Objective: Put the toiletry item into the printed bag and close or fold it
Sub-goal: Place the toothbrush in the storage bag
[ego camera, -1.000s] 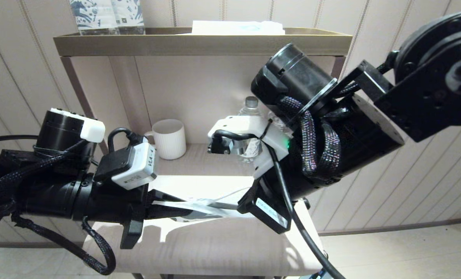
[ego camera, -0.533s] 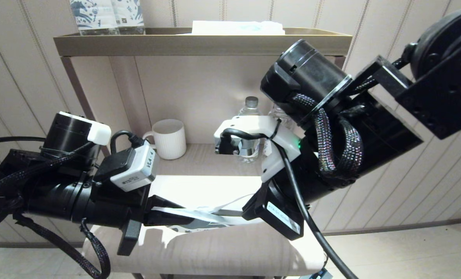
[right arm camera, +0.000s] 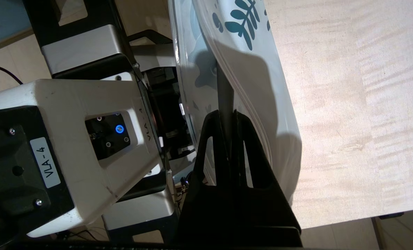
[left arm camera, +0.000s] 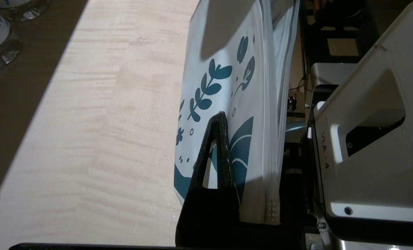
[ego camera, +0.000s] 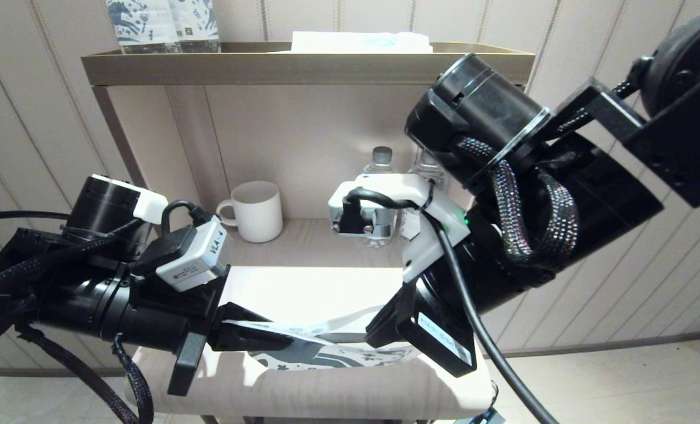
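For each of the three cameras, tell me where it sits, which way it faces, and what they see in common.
Head view: on the robot's head, looking forward and down at a shelf unit; both arms show, left claw and right claw each gripping an end of the printed bag.
Left wrist view: behind the left claw, facing along the bag toward the right arm.
Right wrist view: behind the right claw, facing along the bag toward the left arm.
Shared: the bag appears in all three.

On the shelf behind the worktop [ego camera: 326, 388] you see a white mug [ego camera: 257, 211] beside two clear bottles [ego camera: 380, 171].
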Motion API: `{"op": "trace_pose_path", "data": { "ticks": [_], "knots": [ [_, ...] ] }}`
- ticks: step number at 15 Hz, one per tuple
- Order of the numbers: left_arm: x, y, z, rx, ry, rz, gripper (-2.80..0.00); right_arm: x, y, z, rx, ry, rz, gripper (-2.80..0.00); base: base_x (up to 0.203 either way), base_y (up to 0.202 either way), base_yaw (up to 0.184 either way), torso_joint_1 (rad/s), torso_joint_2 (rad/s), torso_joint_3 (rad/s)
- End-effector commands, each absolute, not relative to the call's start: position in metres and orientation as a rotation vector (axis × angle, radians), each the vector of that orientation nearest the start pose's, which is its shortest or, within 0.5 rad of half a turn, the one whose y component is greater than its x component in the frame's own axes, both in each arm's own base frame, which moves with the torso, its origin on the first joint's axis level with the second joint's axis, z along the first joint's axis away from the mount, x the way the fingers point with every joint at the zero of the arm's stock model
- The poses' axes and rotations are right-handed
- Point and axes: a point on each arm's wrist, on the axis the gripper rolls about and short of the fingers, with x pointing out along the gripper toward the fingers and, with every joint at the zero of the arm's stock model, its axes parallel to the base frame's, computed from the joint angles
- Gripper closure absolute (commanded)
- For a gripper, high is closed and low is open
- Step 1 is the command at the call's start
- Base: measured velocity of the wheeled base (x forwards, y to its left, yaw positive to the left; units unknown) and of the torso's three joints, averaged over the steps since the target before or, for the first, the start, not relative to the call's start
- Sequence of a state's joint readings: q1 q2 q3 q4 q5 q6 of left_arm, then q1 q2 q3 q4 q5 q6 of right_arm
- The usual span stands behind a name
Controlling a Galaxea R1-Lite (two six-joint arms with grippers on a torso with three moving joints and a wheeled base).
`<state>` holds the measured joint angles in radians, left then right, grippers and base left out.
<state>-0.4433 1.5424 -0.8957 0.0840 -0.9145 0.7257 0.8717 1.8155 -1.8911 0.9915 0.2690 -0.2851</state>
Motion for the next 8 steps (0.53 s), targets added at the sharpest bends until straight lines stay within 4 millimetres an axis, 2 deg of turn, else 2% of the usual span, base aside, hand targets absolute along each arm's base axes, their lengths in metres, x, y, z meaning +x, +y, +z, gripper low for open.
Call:
{"op": "trace_pose_path", "data": {
  "ticks": [1, 8],
  "knots": [
    [0.2172, -0.1198, 0.1907, 0.392, 0.261, -1.491, 0.0, 0.1884, 0.2335, 0.3011, -0.521, 0.766, 1.197, 0.0, 0.0, 0.0, 0.0, 0.0, 0.0, 0.0],
    [0.222, -0.1175, 0.1875, 0.339, 0.252, -1.54, 0.0, 0.1924, 0.2386, 0.297, -0.528, 0.769, 1.218, 0.0, 0.0, 0.0, 0.0, 0.0, 0.0, 0.0]
  ]
}}
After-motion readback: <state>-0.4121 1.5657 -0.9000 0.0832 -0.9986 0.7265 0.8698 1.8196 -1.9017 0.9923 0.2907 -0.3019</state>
